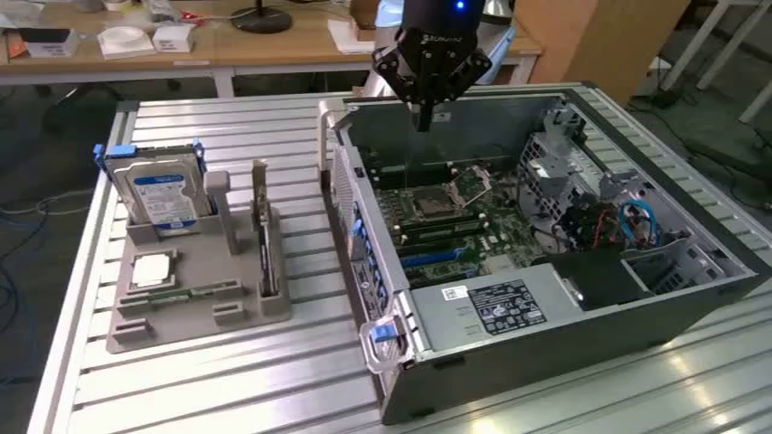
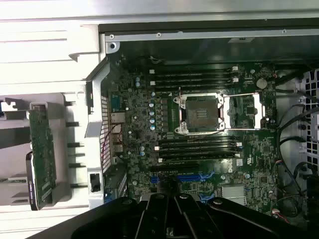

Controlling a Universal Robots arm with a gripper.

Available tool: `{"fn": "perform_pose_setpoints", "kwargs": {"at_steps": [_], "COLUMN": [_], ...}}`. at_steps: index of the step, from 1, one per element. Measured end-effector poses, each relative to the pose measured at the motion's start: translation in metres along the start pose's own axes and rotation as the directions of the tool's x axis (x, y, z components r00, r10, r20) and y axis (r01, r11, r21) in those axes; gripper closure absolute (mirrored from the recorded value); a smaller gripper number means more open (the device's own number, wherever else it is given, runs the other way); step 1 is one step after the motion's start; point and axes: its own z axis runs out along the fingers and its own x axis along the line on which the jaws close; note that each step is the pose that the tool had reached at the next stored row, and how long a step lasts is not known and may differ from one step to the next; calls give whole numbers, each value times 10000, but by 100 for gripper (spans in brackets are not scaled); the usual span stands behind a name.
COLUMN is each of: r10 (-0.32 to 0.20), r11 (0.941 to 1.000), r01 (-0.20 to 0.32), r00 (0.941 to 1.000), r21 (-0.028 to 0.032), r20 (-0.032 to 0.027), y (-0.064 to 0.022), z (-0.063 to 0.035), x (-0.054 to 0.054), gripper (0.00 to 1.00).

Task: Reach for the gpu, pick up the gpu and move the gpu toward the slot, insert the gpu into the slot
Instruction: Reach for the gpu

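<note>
The gpu (image 1: 259,231) is a thin dark card standing on edge in a grey holder (image 1: 193,312) on the exterior view's left, outside the computer case. The wrist view shows the gpu (image 2: 42,154) as a greenish board beside the case wall. The slot (image 1: 440,259) is a long blue connector strip on the green motherboard inside the open case; in the wrist view the slot (image 2: 185,177) lies just beyond my fingers. My gripper (image 1: 422,122) hangs shut and holding nothing above the far part of the case, well apart from the gpu. Its black body and gripper (image 2: 169,209) tips point down at the motherboard.
The holder also carries a blue-labelled hard drive (image 1: 163,194), a square chip (image 1: 151,269) and a small memory stick (image 1: 183,295). The case (image 1: 507,362) has tall metal walls, a square CPU socket (image 1: 440,194), a drive cage and blue cables (image 1: 639,226). Ribbed metal table (image 1: 230,389) lies around.
</note>
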Motion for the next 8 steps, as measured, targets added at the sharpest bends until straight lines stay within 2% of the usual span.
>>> {"fn": "perform_pose_setpoints", "kwargs": {"at_steps": [8], "r10": [0], "r11": [10000], "r01": [0], "r00": [10000], "r21": [0], "r20": [0], "y": [0], "z": [0], "x": [0], "gripper": [90]}}
